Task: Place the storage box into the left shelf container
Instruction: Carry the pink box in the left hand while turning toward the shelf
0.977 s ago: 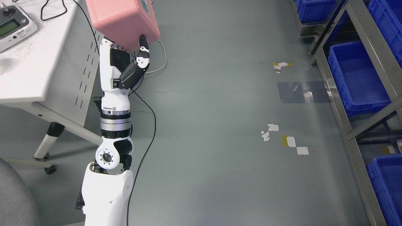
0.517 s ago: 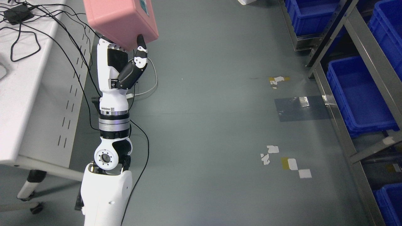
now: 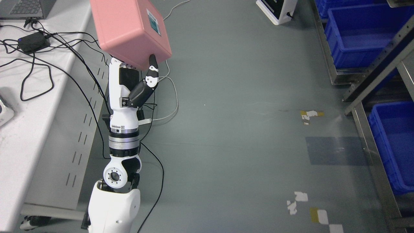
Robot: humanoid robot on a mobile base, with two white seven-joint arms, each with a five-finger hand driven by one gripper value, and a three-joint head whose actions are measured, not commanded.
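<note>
A pink storage box [image 3: 129, 30] with a small teal label is held up in the upper left of the head view. My left hand [image 3: 137, 69] is shut on its lower end, thumb pressed against the near face, fingers hidden behind the box. The left arm rises from the bottom edge, left of the middle. Blue shelf containers [image 3: 355, 30] [image 3: 393, 142] sit in a metal rack [image 3: 372, 152] along the right side, far from the box. My right arm does not show.
A white table [image 3: 29, 106] with a power brick [image 3: 30, 42], cables and a laptop corner stands at the left. Cables trail on the grey floor near the arm. Tape marks [image 3: 310, 115] dot the floor. A white device [image 3: 278, 9] stands at the top.
The whole picture has shifted downward and somewhat sideways, so the camera has moved forward. The box stays in my left hand in the same grip.
</note>
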